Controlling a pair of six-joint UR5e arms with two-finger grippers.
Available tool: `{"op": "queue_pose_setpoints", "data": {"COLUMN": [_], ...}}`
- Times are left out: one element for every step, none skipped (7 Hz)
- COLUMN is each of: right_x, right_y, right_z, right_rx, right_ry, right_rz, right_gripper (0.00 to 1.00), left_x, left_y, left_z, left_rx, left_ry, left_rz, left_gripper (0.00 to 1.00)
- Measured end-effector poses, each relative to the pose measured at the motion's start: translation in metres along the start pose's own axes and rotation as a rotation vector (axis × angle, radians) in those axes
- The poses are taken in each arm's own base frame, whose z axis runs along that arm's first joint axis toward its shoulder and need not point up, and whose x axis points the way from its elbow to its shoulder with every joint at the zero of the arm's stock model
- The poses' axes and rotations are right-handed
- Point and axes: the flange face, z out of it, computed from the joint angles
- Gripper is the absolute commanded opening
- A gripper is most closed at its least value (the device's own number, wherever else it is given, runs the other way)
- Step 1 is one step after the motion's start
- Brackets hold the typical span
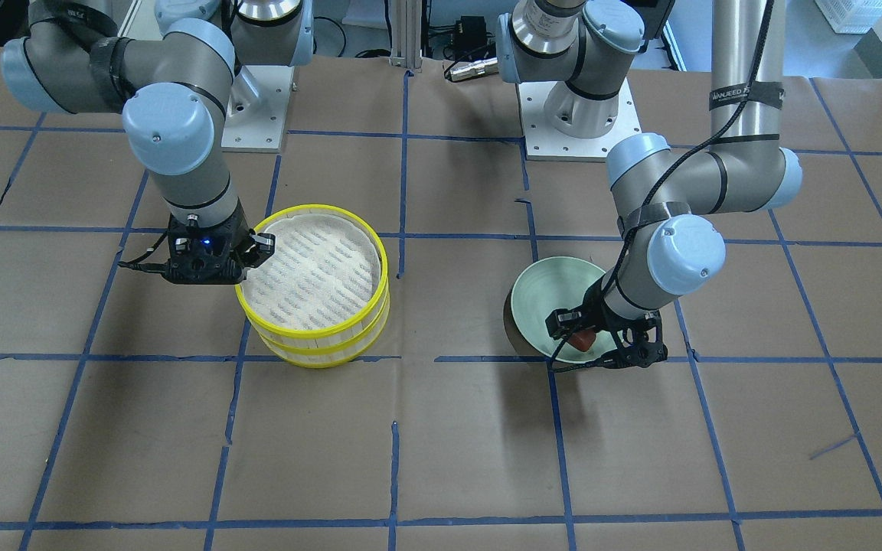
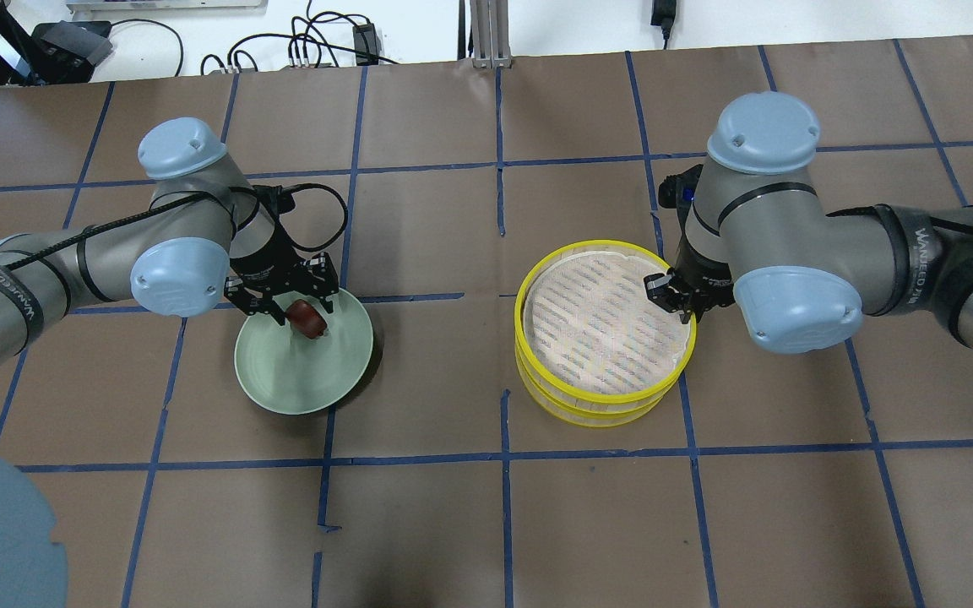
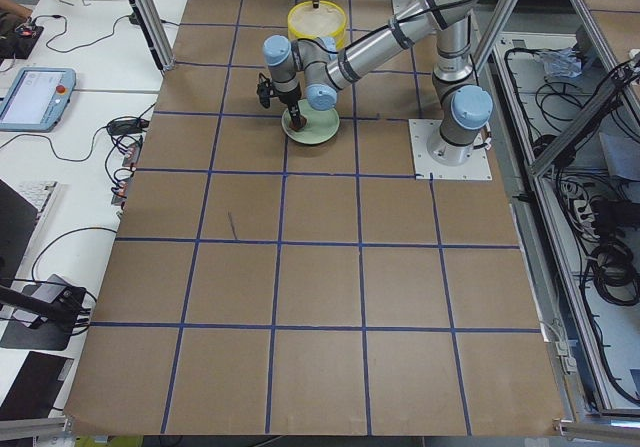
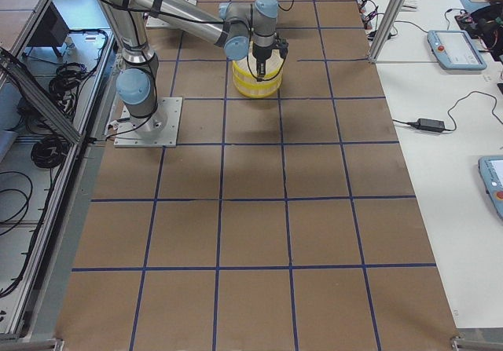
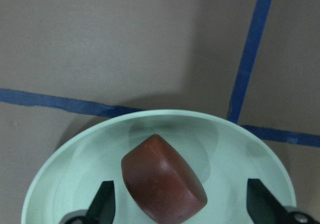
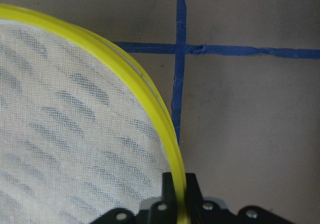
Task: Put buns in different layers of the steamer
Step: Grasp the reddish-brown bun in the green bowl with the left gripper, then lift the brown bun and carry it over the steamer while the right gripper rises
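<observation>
Yellow rims first, in the front-facing view. The two-tier steamer [image 1: 311,279] stands on the worktop [image 1: 441,459], and the right jaws are at its rim, on the side away from the pale green plate [image 1: 544,302]. That plate sits well apart from the steamer and carries the reddish-brown bun [image 1: 582,339], with the left jaws lowered around it.

Overhead, we see the bun off the plate's centre, toward the edge away from the robot.

On the left wrist camera, the bun lies on the plate between two fingertips [image 5: 102,201]. The jaws are spread wide, one tip just beside the bun and the other clear of it.

On the right wrist camera, we've got the jaws pinched onto the top tier's yellow rim, one finger inside it and one outside.
</observation>
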Motion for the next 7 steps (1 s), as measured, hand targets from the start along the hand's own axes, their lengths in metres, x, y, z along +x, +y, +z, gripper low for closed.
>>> {"op": "queue_pose_setpoints", "data": {"right_x": [0.000,0.000,0.001,0.001,0.001,0.003,0.006], "right_y": [0.002,0.003,0.003,0.004,0.004,0.000,-0.007], "right_z": [0.002,0.003,0.004,0.004,0.004,-0.004,-0.024], "right_rx": [-0.004,-0.007,-0.009,-0.012,-0.012,0.001,0.020], "right_ry": [0.001,0.002,0.006,0.013,0.016,0.016,0.012], "right_rz": [0.000,-0.001,-0.002,-0.005,-0.008,-0.008,-0.006], "right_gripper": [0.12,0.60,0.94,1.00,1.00,1.00,1.00], "left_x": [0.000,0.000,0.001,0.006,0.015,0.024,0.033], "left_y": [0.000,-0.002,-0.003,-0.002,-0.001,0.001,0.003], "left_z": [0.001,-0.001,-0.008,-0.023,-0.044,-0.068,-0.093], "left_rx": [0.001,0.014,0.039,0.075,0.112,0.134,0.140], "left_ry": [-0.002,-0.002,0.000,0.005,0.010,0.011,0.013], "left_rz": [-0.001,0.001,0.000,-0.005,-0.002,0.008,0.014], "left_gripper": [0.00,0.00,0.00,0.00,0.01,0.01,0.01]}}
